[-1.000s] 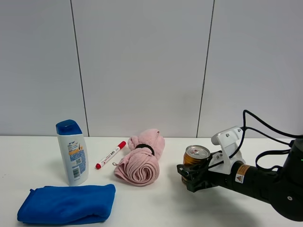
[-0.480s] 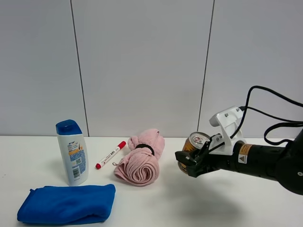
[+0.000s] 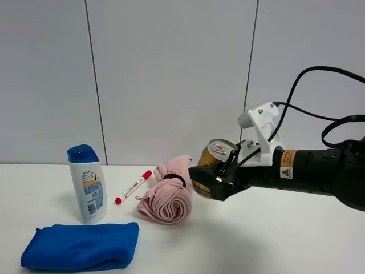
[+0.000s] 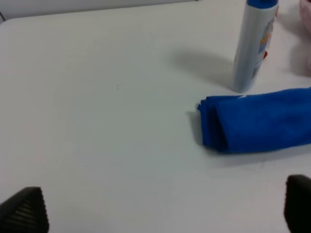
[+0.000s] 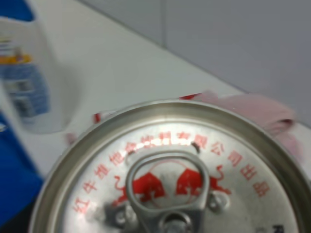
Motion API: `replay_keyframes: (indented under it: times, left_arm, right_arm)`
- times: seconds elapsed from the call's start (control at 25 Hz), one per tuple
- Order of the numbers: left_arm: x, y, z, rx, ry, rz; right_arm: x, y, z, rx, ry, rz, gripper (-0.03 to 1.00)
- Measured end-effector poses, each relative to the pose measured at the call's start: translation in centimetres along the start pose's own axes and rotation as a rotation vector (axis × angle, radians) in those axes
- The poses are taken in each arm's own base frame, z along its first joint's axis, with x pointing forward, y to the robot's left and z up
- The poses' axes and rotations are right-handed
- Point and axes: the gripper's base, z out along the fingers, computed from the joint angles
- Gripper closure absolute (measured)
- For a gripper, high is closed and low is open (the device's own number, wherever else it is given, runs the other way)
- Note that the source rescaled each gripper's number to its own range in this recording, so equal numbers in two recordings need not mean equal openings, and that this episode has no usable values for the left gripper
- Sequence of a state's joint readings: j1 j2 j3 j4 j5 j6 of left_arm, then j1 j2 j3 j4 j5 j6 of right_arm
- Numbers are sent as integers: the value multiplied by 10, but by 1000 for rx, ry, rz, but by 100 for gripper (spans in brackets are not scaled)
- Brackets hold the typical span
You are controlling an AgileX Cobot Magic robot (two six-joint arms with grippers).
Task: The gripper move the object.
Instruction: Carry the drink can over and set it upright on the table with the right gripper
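My right gripper (image 3: 214,177), a black claw on a thick black arm with a white bracket, is shut on the gold can (image 3: 210,165). It holds the can tilted in the air, above the table and just right of the pink rolled towel (image 3: 171,191). The can's silver pull-tab top (image 5: 172,177) with red bulls and red characters fills the right wrist view. My left gripper (image 4: 160,213) shows only as two black fingertips (image 4: 24,211) far apart, open and empty above bare table.
A white bottle with a blue cap (image 3: 87,184) stands at the left, also in the left wrist view (image 4: 253,46). A folded blue cloth (image 3: 81,245) lies in front of it (image 4: 260,124). A red marker (image 3: 133,186) lies between bottle and towel.
My right gripper has lifted the can off the table and carried it up and to the left, tilting it, until it hangs beside the pink towel.
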State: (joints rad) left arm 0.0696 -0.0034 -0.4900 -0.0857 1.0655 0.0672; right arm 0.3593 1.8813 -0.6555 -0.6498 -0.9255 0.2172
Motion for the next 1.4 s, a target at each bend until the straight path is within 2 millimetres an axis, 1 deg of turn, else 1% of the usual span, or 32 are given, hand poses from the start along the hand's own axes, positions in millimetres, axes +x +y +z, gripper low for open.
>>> replay_keyframes:
  times: [0.24,0.36,0.56,0.92,1.0,1.16,1.2,1.4]
  left_arm:
    - [0,0,0,0,0,0]
    - [0,0,0,0,0,0]
    - [0,0,0,0,0,0]
    - [0,0,0,0,0,0]
    - [0,0,0,0,0,0]
    - [0,0,0,0,0,0]
    - [0,0,0,0,0,0]
    - [0,0,0,0,0,0]
  right_arm:
    - [-4,28,10,-71,-3,-4,96]
    - [-6,36,13,-84,-1,0,96]
    - [-2,50,17,-112,64,-23,96]
    - [3,51,18,-108,106,-39,96]
    - [8,51,19,-112,123,-49,96]
    - [29,52,24,-126,182,-40,96]
    - [32,53,26,-131,179,-34,96]
    - [34,54,29,-142,142,-20,96]
